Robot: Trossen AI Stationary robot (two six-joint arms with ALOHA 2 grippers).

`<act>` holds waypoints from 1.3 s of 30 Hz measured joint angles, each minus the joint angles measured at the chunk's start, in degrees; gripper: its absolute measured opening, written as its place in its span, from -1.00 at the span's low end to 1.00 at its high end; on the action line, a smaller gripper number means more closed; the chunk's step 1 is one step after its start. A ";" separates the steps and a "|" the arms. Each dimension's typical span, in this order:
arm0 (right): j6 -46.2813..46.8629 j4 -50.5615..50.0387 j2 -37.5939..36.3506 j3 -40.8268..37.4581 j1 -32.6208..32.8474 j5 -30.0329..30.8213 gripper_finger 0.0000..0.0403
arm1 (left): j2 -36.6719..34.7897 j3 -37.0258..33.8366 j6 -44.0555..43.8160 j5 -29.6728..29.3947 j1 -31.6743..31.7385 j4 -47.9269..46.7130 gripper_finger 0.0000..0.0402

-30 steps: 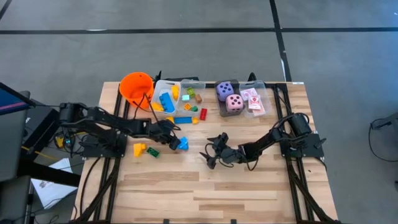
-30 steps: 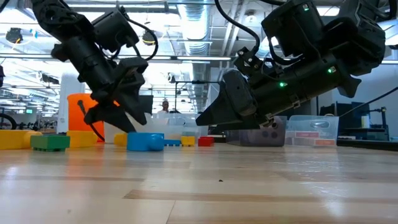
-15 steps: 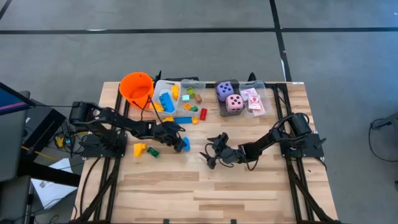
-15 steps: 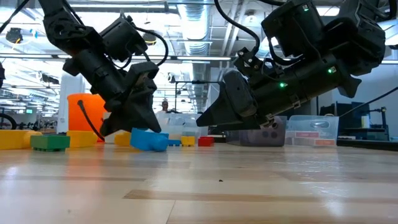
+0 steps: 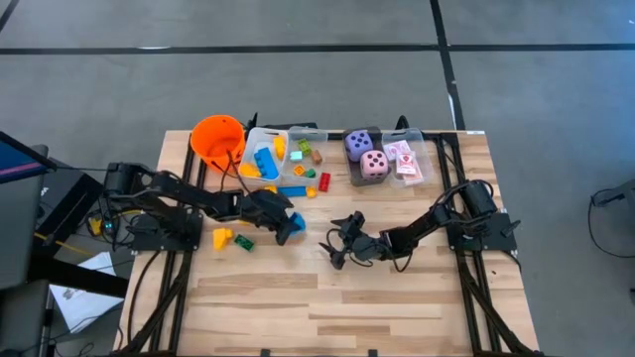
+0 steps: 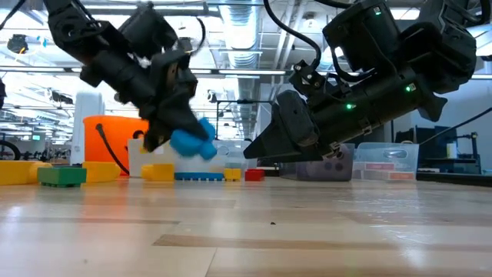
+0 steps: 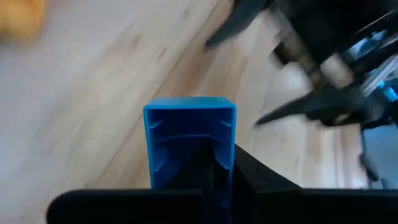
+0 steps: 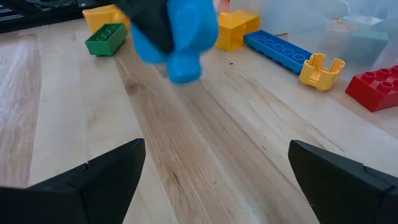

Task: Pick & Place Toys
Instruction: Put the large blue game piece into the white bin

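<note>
1. Well off to the outer side of the left gripper (image 5: pixel 288 224), a yellow block (image 5: pixel 222 238) and a green block (image 5: pixel 244 242) lie side by side on the desk (image 5: pixel 397 297).
2. Beyond that gripper, toward the far edge, an orange bucket (image 5: pixel 217 139) stands beside a clear bin (image 5: pixel 260 134) that holds blue and yellow blocks.
3. The left gripper is clenched on a blue block (image 6: pixel 192 141). In the low view the block hangs clear above the desk surface, and in the left wrist view it sits square between the two dark fingers.
4. Just past the held block, toward the bins, a long flat blue block (image 8: pixel 278 48), a small yellow piece (image 8: pixel 321 68) and a red block (image 8: pixel 375 89) rest on the wood.
5. The right gripper (image 5: pixel 338 244) hovers low over the middle of the desk with its jaws spread wide and nothing between them; the blue block is near its fingertips, off toward the left arm.
6. Beyond the right gripper, a dark grey bin (image 5: pixel 429 164) holds a purple die (image 5: pixel 358 144) and a pink die (image 5: pixel 373 163), and a clear bin beside it holds red-patterned playing cards (image 5: pixel 403 160).
</note>
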 joint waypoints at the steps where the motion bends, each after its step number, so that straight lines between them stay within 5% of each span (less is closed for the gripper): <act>1: 0.00 -0.02 0.00 0.00 0.00 0.02 0.93 | -0.97 0.01 1.16 -1.08 0.00 1.16 -0.96; 14: 0.00 -0.22 0.00 0.00 0.00 0.15 0.93 | -18.73 0.09 22.02 -30.30 0.09 1.14 -0.98; 20: -0.02 -0.39 0.00 0.00 0.00 0.15 0.93 | -20.83 0.09 25.14 -38.38 3.20 -3.89 -0.98; 29: 0.00 -0.38 0.00 0.00 -0.04 0.15 0.93 | -20.15 0.07 25.43 -39.99 12.58 -11.49 -0.83; 39: -0.02 -0.39 0.00 0.00 -0.04 0.15 0.93 | -20.32 0.07 23.42 -36.50 13.57 -11.95 -0.34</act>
